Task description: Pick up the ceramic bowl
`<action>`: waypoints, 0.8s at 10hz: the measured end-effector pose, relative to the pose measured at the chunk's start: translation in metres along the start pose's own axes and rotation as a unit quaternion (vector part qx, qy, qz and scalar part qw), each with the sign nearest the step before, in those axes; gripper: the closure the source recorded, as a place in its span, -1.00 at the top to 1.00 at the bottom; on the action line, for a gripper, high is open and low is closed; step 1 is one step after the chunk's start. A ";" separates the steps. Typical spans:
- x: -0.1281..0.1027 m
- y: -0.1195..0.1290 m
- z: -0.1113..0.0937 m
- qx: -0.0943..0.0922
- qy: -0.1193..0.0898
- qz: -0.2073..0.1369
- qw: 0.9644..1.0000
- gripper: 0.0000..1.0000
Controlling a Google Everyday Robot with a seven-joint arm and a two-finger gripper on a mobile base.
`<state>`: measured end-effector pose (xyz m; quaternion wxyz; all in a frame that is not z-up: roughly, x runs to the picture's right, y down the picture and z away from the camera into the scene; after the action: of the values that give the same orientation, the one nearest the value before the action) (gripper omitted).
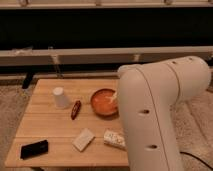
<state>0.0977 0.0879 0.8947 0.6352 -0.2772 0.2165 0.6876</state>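
Note:
The ceramic bowl (102,102), orange-red inside with a darker rim, sits on the wooden table (50,125) right of centre. My big white arm (155,110) comes in from the right and covers the bowl's right edge. Only a pale tip of the gripper (114,98) shows. It is at the bowl's right rim, over the inside, and the arm hides the rest of it.
A small white cup (61,98) stands upside down left of the bowl. A red-brown bar (75,109) lies between them. A white sponge-like block (83,139), a snack packet (114,139) and a black device (34,148) lie near the front edge. A dark wall with a ledge runs behind.

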 end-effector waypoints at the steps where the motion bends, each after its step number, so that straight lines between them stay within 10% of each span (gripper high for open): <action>1: 0.000 0.000 0.001 -0.001 0.002 0.000 1.000 -0.08; 5: -0.001 0.003 -0.011 -0.016 0.013 -0.003 1.000 -0.79; 8: -0.007 0.007 -0.036 -0.032 0.029 -0.006 0.999 -0.80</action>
<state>0.0950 0.0591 0.8718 0.6238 -0.3183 0.2108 0.6820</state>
